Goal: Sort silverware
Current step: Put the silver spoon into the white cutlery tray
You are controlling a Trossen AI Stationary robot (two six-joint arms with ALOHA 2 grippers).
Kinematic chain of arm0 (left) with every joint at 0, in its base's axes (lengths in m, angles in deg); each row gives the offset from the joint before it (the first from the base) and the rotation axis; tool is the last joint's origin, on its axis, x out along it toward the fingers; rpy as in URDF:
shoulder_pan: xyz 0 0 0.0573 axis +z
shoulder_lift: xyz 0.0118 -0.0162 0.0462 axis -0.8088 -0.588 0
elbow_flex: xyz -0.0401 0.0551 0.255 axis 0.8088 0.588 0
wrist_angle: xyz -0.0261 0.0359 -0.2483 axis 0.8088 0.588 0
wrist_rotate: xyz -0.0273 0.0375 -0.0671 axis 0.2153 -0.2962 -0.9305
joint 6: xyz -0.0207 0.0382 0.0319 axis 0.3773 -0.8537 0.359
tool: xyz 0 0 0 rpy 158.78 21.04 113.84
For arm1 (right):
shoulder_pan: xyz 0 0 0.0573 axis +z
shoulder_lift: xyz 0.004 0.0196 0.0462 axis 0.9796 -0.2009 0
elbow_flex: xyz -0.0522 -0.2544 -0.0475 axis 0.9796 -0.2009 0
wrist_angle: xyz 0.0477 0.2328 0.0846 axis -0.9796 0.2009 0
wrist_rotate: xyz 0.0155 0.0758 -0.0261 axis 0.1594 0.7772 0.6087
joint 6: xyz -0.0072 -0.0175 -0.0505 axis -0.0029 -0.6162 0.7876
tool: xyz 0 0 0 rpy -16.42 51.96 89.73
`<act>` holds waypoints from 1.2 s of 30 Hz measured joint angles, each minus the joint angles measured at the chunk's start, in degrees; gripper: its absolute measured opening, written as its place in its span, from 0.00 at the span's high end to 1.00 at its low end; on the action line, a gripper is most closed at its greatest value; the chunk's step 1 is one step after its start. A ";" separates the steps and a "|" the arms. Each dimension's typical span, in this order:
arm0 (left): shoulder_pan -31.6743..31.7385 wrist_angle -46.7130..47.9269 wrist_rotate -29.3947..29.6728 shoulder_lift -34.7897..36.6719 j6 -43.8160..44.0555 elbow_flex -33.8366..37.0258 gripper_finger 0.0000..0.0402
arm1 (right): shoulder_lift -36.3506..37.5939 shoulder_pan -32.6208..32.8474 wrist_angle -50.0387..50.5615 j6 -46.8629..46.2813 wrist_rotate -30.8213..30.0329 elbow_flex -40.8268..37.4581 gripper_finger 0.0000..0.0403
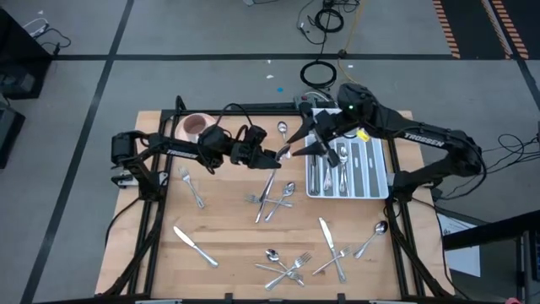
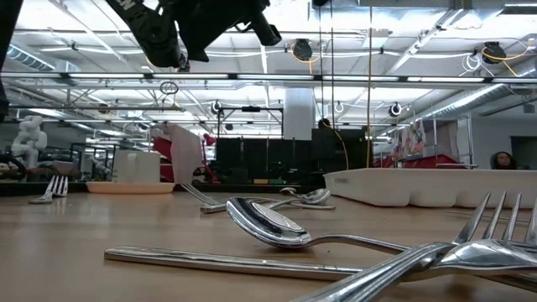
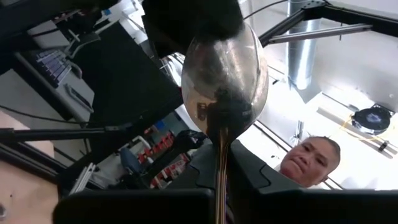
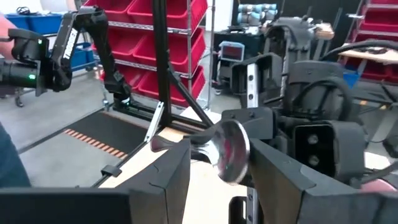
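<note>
1. In the high view both arms meet over the far middle of the worktop (image 1: 228,211), just left of the white divided tray (image 1: 380,187).
2. The left tool (image 1: 277,156) is closed on the handle of a spoon (image 1: 284,151). The left wrist view shows this best: the handle runs between the two dark fingers (image 3: 186,180) and the bowl (image 3: 225,74) fills the upper middle of the picture.
3. The right tool (image 1: 297,145) is at the bowl end of the same spoon. In the right wrist view the bowl (image 4: 229,151) stands between its two fingers (image 4: 171,171), which are half open. I cannot tell if they touch it.
4. The high view shows the rest of the silverware: a fork (image 1: 192,187) at the left, a knife (image 1: 196,246) at the near left, a crossed group (image 1: 272,194) in the middle, another group (image 1: 287,267) at the near edge, pieces (image 1: 333,249) at the near right, and some already in the tray.
5. The low view shows a spoon (image 2: 268,225) and a fork (image 2: 495,231) lying near the camera, and the arms only as dark parts above.
6. A pink cup (image 1: 197,127) stands at the far left.
7. A person (image 3: 311,163) shows behind in the left wrist view.
</note>
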 joint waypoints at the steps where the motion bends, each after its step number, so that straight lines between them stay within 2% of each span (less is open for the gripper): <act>1: 0.00 0.11 0.00 0.00 0.00 0.00 0.96 | -0.42 0.19 0.01 0.19 -0.02 0.02 0.62; 10: 0.01 4.00 -0.86 0.00 -0.20 -0.02 0.95 | -2.05 0.47 -0.42 1.18 -0.03 0.02 0.65; 13: 0.02 3.88 -0.86 0.02 -0.56 -0.04 0.95 | -2.03 0.47 -0.25 3.27 -0.03 0.02 0.74; 17: 0.17 4.18 -1.01 0.02 -0.53 -0.04 0.94 | -2.03 0.46 1.39 7.34 -0.31 0.04 0.95; 18: 0.17 4.26 -0.99 0.02 -0.53 -0.04 0.94 | -2.03 0.43 1.83 8.45 -0.51 0.06 0.97; 25: 0.15 6.67 1.14 0.00 -3.15 -0.04 0.93 | -2.01 0.39 3.33 10.17 -1.10 0.11 0.99; 28: 0.21 6.67 1.32 0.00 -4.32 -0.04 0.88 | -1.95 0.36 3.51 10.14 -1.50 0.10 1.00; 36: 0.32 7.49 2.22 0.01 -4.72 -0.04 0.63 | -1.93 0.47 4.54 9.75 -1.93 0.09 1.00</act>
